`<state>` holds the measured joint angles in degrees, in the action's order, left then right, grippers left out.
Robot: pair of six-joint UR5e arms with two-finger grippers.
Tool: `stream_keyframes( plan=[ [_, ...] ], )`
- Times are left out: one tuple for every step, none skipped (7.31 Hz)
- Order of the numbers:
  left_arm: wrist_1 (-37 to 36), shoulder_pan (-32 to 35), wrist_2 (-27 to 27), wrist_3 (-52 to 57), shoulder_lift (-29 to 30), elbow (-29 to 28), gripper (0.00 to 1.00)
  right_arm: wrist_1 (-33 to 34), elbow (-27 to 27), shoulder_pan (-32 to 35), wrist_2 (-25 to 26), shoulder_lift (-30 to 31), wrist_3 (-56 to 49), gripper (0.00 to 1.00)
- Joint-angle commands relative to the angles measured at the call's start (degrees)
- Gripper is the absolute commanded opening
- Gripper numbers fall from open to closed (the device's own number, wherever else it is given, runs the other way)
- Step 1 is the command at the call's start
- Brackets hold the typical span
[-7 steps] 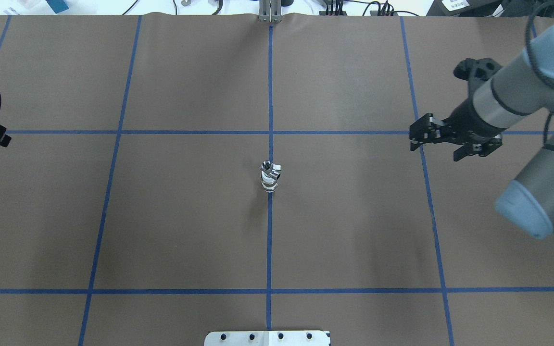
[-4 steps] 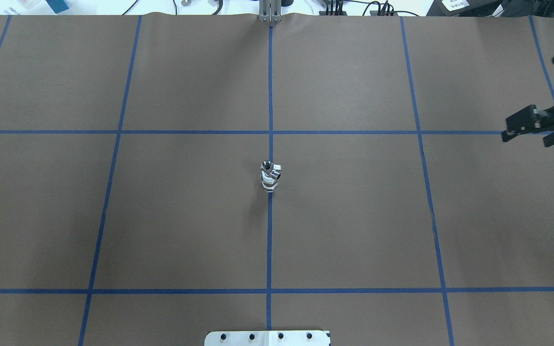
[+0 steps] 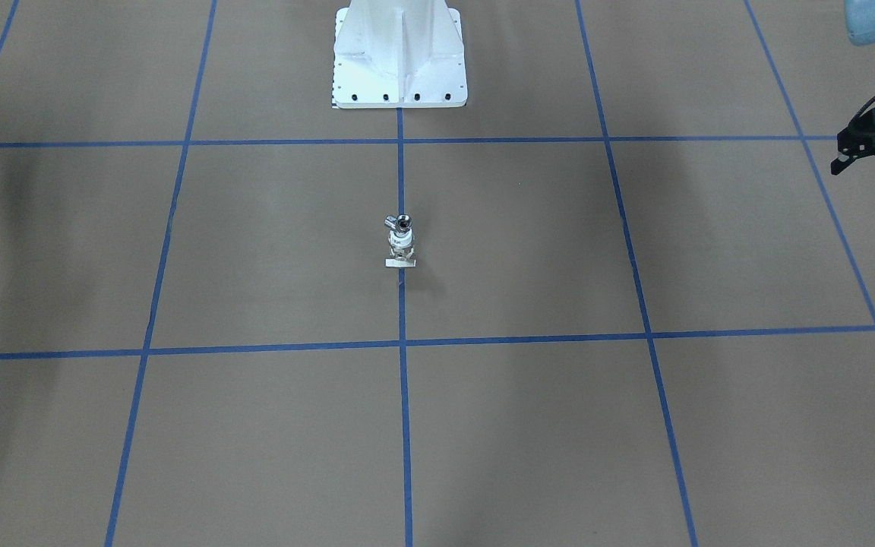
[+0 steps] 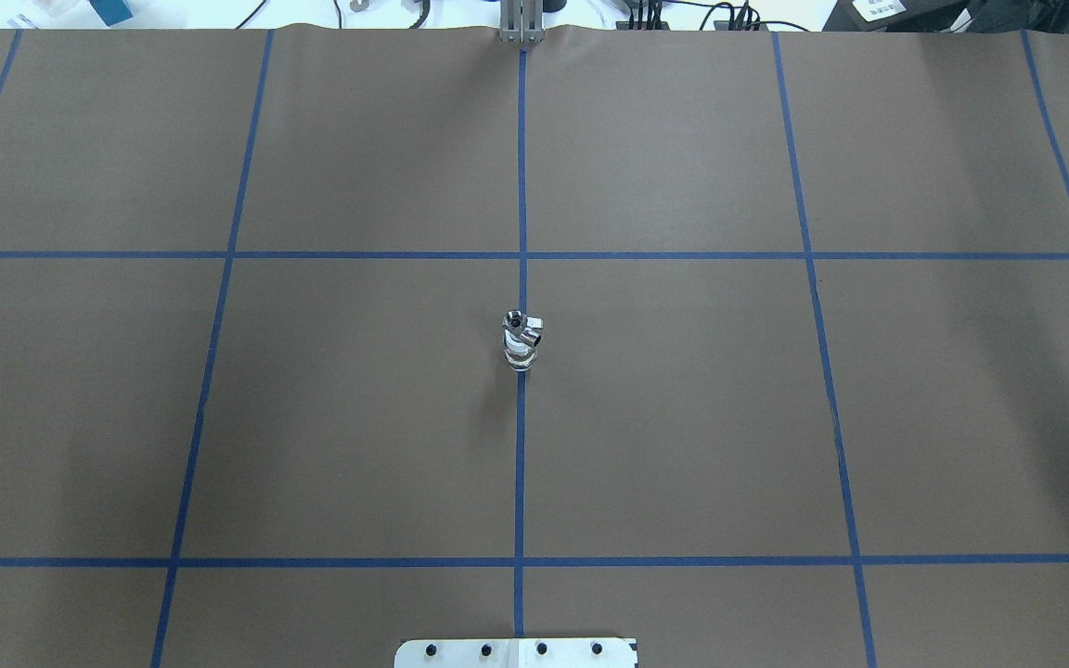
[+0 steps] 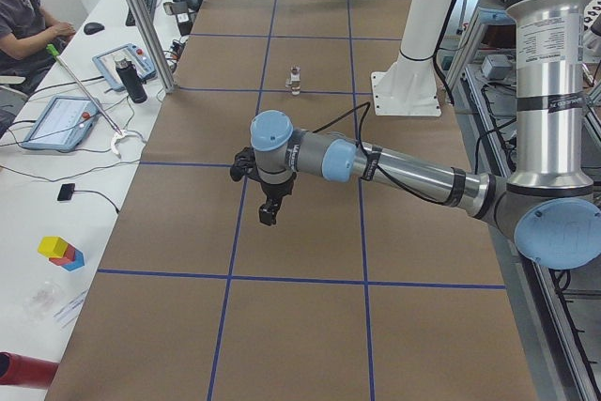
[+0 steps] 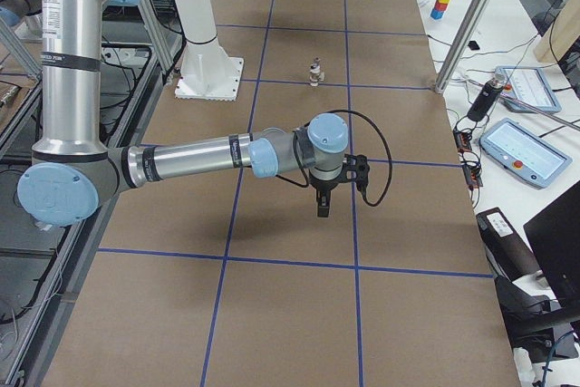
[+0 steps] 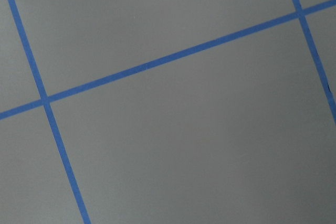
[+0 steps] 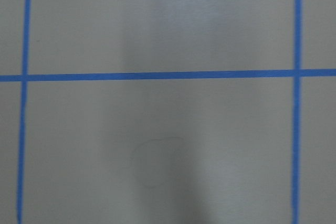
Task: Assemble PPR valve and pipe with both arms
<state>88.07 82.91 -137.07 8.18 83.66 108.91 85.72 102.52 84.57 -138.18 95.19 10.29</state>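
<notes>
The white pedestal [image 4: 516, 652] sits at 6 o'clock in the overhead view. Beyond it, the valve and pipe [image 4: 521, 341] stand upright as one piece at the centre of the worktop [image 4: 683, 417], on the blue line, with nothing touching them. In the front-facing view the left end effector [image 3: 867, 148] hovers toward 2 o'clock of them, well apart. Its fingers are spread fully open. The right end effector [image 6: 322, 204] hangs above the worktop, and I cannot tell its finger state.
</notes>
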Motion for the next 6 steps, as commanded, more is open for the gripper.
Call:
stream_keyframes(
  plan=[
    [-0.4,5.7,-0.2,2.5,0.8,-7.4,0.99,0.2,-1.1,2.2,0.2,0.4,-3.8,1.0],
    [-0.4,6.0,-0.2,2.0,1.0,-9.3,1.0,0.2,-0.8,2.3,0.5,0.9,-3.7,1.0],
    [0.1,6.1,-0.2,1.8,0.8,-8.7,1.0,0.2,-0.7,2.2,0.5,0.9,-3.7,1.0],
    [0.0,6.1,-0.2,1.7,1.0,-7.5,1.0,0.1,-0.7,2.1,0.4,0.8,-3.4,1.0],
    [0.2,6.0,-0.2,-0.3,1.1,-6.7,1.0,0.2,-0.7,2.0,0.4,0.8,-3.3,1.0],
    [0.1,5.9,-0.1,-1.7,1.4,-5.8,1.0,0.2,-0.3,1.5,0.5,0.5,-3.0,1.0]
  ],
)
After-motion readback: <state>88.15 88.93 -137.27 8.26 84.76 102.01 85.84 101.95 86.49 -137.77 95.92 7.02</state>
